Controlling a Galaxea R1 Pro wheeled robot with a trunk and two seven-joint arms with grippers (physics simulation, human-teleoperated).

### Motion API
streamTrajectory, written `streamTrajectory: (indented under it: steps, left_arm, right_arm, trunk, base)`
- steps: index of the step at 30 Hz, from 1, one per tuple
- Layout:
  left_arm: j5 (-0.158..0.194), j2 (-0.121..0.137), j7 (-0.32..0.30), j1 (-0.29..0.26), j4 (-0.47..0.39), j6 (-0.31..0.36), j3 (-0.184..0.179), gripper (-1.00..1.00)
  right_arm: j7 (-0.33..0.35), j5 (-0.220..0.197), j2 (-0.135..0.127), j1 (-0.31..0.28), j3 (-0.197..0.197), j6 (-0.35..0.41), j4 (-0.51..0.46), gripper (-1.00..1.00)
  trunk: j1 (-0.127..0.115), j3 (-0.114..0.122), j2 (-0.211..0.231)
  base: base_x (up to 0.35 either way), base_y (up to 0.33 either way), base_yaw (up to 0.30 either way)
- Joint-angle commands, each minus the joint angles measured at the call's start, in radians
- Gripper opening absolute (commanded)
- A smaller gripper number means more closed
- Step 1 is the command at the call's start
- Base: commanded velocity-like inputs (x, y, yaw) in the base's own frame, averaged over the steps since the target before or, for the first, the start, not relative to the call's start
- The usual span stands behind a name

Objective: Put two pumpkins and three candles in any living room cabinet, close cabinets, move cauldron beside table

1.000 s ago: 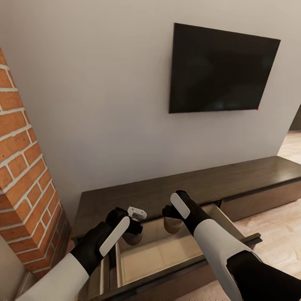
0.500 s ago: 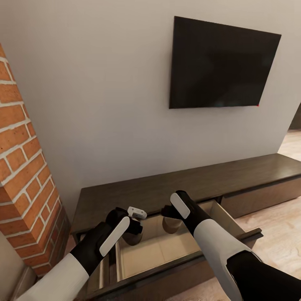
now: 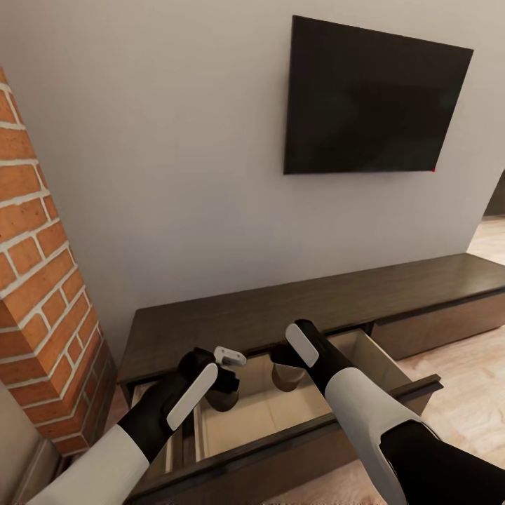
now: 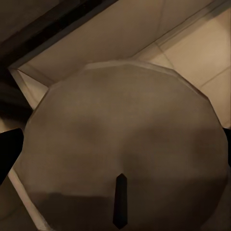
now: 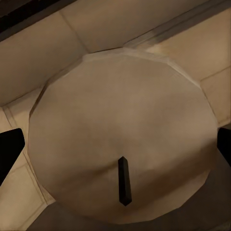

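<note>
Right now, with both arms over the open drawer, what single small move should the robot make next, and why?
Probably lower both candles a little and let go. The left pincer holds one candle and the right pincer holds another candle, both already over the pale floor of the pulled-out drawer of the cabinet. Whether their bases touch that floor yet cannot be told.

Your head camera looks forward and down from above both arms, at middling range, onto the long, low, dark-brown wood-grain cabinet [image 3: 308,308] with its pale-lined pulled-out drawer [image 3: 273,421] below a black wall-mounted screen [image 3: 372,98]. Each wrist camera looks straight down, very near, on the flat top of a pale, round, dark-wicked candle [image 4: 125,154] [image 5: 120,144]. All three views share that drawer's interior.
</note>
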Motion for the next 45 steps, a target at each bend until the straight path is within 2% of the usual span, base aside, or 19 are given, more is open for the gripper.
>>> streamTrajectory:
  steps: [1, 8, 20, 28, 43, 45]
  left_arm:
    - [0.009, 0.000, 0.010, -0.001, -0.001, 0.002, -0.001, -1.00]
    - [0.009, 0.000, 0.010, -0.001, -0.001, 0.002, -0.001, -1.00]
    - [0.007, -0.007, 0.010, -0.001, 0.008, 0.002, -0.001, -1.00]
    - [0.011, -0.007, 0.006, -0.001, 0.010, 0.002, 0.001, -1.00]
    - [0.009, -0.007, 0.010, -0.001, 0.011, 0.002, 0.002, -1.00]
    - [0.009, -0.008, 0.012, -0.001, 0.011, 0.002, 0.002, -1.00]
  right_arm:
    - [-0.006, -0.009, 0.000, -0.001, 0.002, 0.000, -0.001, -1.00]
    - [-0.005, -0.009, 0.000, -0.001, 0.002, 0.000, -0.001, -1.00]
    - [-0.005, -0.010, 0.000, -0.001, 0.003, 0.002, -0.001, -1.00]
    - [-0.005, -0.011, 0.000, -0.001, 0.053, 0.002, 0.000, -1.00]
    - [0.001, -0.011, 0.000, -0.001, 0.064, 0.002, 0.001, -1.00]
    - [0.002, -0.011, 0.000, -0.001, 0.065, 0.002, 0.001, -1.00]
  trunk:
    - [0.004, -0.004, -0.008]
    - [0.029, -0.026, -0.054]
    - [0.035, -0.073, -0.057]
    - [0.035, -0.081, -0.057]
    - [0.042, -0.139, -0.061]
    - [0.042, -0.139, -0.061]
  base:
    - [0.000, 0.000, 0.000]
    - [0.000, 0.000, 0.000]
    - [0.000, 0.000, 0.000]
    - [0.000, 0.000, 0.000]
    - [0.000, 0.000, 0.000]
    - [0.000, 0.000, 0.000]
